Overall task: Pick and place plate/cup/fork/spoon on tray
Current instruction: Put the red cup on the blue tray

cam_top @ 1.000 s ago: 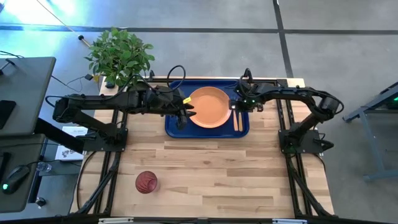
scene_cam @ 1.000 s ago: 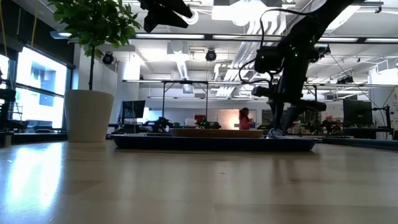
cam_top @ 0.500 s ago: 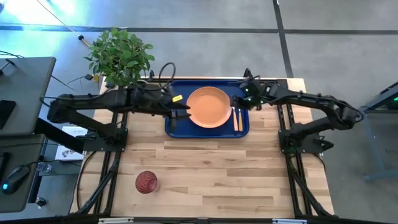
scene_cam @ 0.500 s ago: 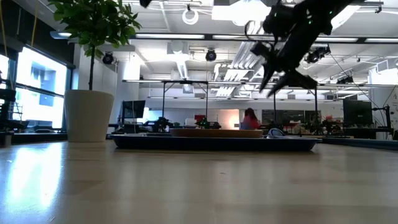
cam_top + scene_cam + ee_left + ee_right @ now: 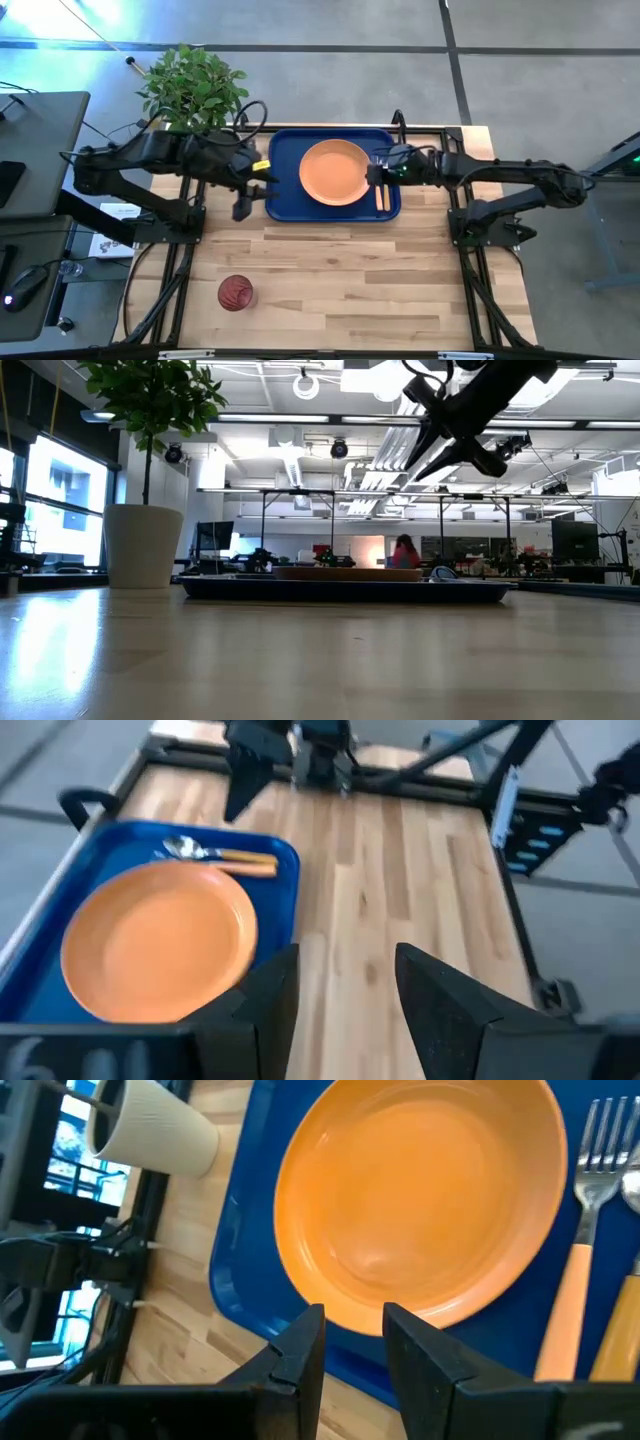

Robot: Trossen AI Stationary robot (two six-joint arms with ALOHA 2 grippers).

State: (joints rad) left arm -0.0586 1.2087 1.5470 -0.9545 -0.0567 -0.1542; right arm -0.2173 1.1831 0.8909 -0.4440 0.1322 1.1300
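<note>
High view | left gripper [image 5: 242, 208]: fingers apart, nothing held, just beside tray [image 5: 283, 200] | right gripper [image 5: 372, 177]: fingers slightly apart, empty, over plate [image 5: 333, 172] edge | cup [image 5: 236, 293] well apart.

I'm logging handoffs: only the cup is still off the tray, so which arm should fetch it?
Left. The cup stands on the table's left side, off the tray. The left gripper, empty and open, is on that side beside the tray. The right gripper is over the tray's far end.
</note>
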